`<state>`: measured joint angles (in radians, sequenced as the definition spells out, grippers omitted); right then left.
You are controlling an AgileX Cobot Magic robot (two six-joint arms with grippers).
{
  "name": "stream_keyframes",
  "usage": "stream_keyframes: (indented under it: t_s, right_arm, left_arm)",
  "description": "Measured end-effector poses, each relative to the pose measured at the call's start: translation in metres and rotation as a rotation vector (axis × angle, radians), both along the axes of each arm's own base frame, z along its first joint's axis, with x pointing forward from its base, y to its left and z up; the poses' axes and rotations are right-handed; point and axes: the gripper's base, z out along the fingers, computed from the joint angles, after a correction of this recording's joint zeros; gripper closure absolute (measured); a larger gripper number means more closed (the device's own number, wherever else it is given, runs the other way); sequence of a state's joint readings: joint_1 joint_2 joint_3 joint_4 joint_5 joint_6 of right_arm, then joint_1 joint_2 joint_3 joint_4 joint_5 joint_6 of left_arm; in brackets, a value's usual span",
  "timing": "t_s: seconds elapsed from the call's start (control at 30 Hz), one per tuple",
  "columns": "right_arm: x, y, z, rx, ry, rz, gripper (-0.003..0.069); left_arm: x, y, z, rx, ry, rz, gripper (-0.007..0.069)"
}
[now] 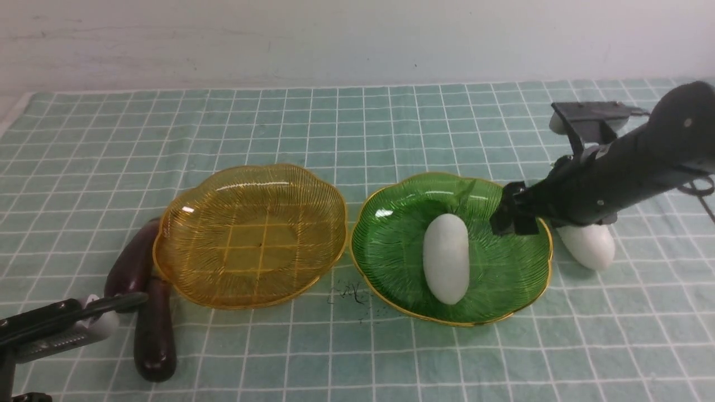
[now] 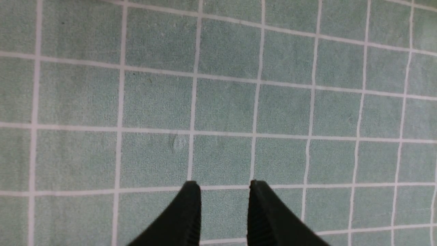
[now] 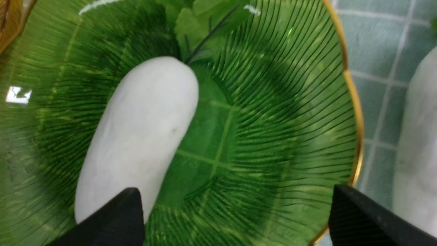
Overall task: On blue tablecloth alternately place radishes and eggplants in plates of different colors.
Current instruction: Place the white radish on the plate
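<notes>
A white radish point(image 1: 446, 258) point(image 3: 140, 136) lies in the green plate point(image 1: 391, 290) point(image 3: 273, 119), its leaf tuft toward the far rim. Just over the plate's right side hovers my right gripper point(image 1: 511, 215) point(image 3: 235, 193), open wide and empty, with the radish beside one finger. The second radish point(image 1: 586, 245) point(image 3: 418, 143) rests on the blue tablecloth point(image 1: 357, 123) point(image 2: 222, 102) right of that plate, partly behind my right arm. The amber plate point(image 1: 251, 234) holds nothing. Two eggplants point(image 1: 131, 262) point(image 1: 155, 329) lie against its left edge. My left gripper point(image 1: 120, 307) point(image 2: 223, 184) is mostly closed near them, over bare cloth.
A small dark thread-like mark point(image 1: 352, 293) sits on the cloth between the two plates' near edges. A white wall point(image 1: 357, 39) runs along the table's far side. The cloth's left edge point(image 1: 11, 111) shows at the far left.
</notes>
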<state>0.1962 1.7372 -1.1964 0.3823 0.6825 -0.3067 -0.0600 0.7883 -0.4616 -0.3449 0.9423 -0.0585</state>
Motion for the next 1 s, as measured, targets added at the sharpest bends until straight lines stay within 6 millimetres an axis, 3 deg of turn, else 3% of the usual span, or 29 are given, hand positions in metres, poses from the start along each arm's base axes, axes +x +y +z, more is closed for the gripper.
stream_keyframes:
  t_s: [0.13, 0.3, 0.53, 0.7, 1.0]
  right_arm:
    - [0.010, -0.025, 0.009, -0.082, -0.034, -0.050, -0.0023]
    - [0.017, -0.045, -0.005, -0.154, 0.000, -0.105, 0.0006]
    - [0.027, -0.050, -0.052, -0.217, 0.113, -0.094, 0.0056]
    - [0.030, -0.051, -0.073, -0.247, 0.161, -0.075, 0.0094]
    - [0.034, -0.054, -0.066, -0.309, 0.177, -0.047, 0.0207]
  left_arm:
    - [0.000, 0.000, 0.000, 0.000, 0.004, -0.001, 0.0442]
    - [-0.001, 0.000, 0.000, 0.000, 0.007, -0.002, 0.0442]
    - [-0.002, 0.000, -0.001, -0.001, 0.020, -0.007, 0.0442]
    - [-0.002, 0.000, -0.001, -0.001, 0.021, -0.007, 0.0442]
    - [-0.002, 0.000, -0.001, -0.001, 0.021, -0.007, 0.0442]
